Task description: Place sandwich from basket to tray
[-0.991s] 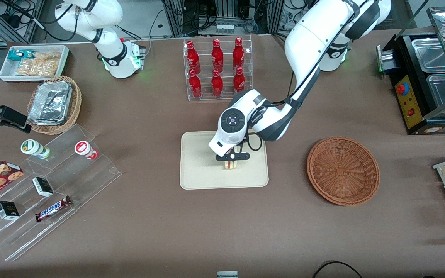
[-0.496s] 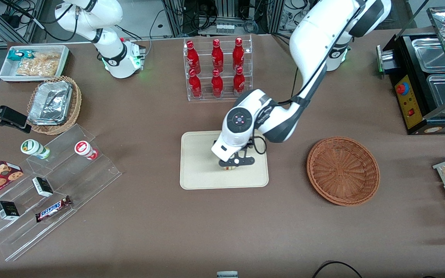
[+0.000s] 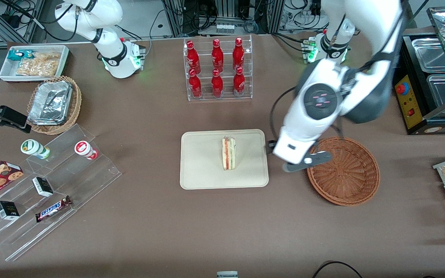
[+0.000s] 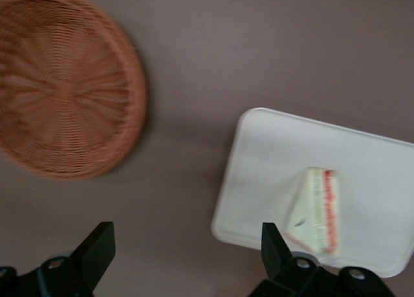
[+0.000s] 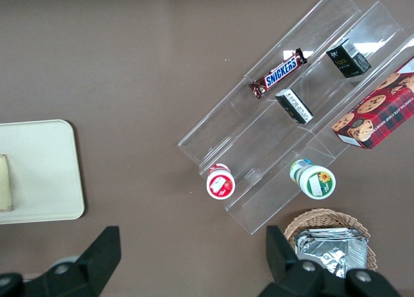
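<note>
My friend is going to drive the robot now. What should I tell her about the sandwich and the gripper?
Gripper: open, empty, raised between the tray and the basket.
Small triangular white-bread sandwich: lying on the flat beige rectangular tray, nothing touching it.
Round reddish-brown wicker basket: empty, beside the tray toward the working arm's end.
Done: sandwich is on the tray.
Left: likely nothing but parking the arm.

Evenly bright from overhead, with soft shadows on the table (image 3: 149, 216). Motion-blurred in the wrist view: basket (image 4: 61, 83) smeared, sandwich (image 4: 317, 209) soft. Hand (image 4: 184, 258) spread wide, above the table.
</note>
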